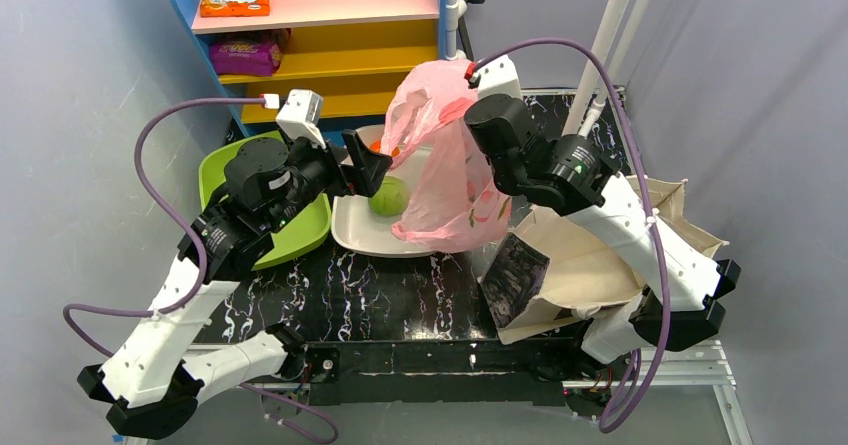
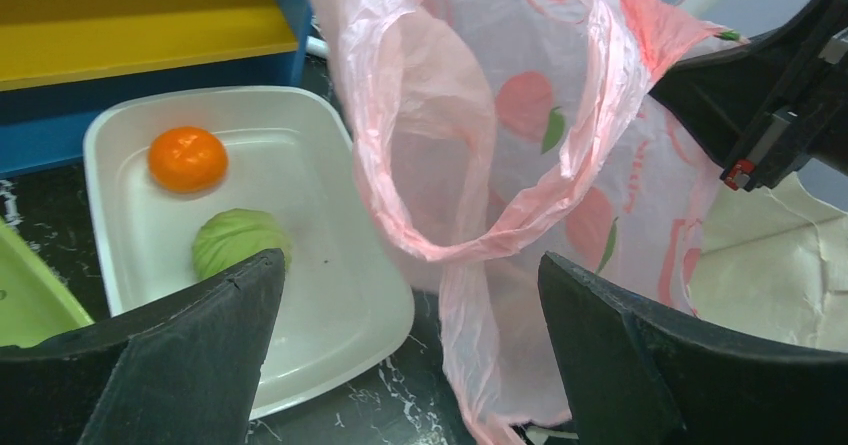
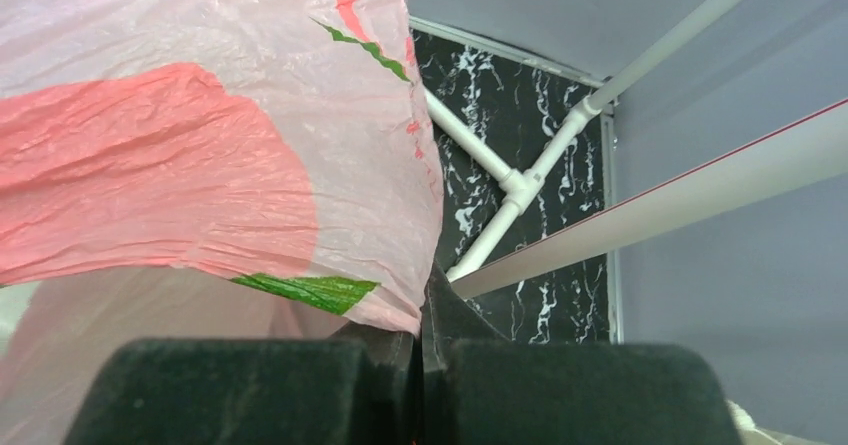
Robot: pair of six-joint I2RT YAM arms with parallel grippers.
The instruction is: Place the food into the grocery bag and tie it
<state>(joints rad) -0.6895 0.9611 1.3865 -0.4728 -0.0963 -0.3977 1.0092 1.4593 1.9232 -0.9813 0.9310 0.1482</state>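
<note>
Left gripper (image 2: 408,265), jaws wide and empty, hangs by the white tray (image 2: 330,295) holding orange (image 2: 187,159) and cabbage (image 2: 238,242), while the right gripper (image 3: 425,350) pinches the pink bag (image 2: 640,195) aloft; loading looks unstarted, so next grasp the bag's free edge.

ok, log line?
left gripper open | right gripper shut on translucent pink plastic bag | round orange fruit, green cabbage on white tray

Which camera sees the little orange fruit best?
Left wrist: the orange fruit sits whole and unblocked on the white tray. The top view shows only a sliver beside the pink bag; the right wrist view misses it.
</note>
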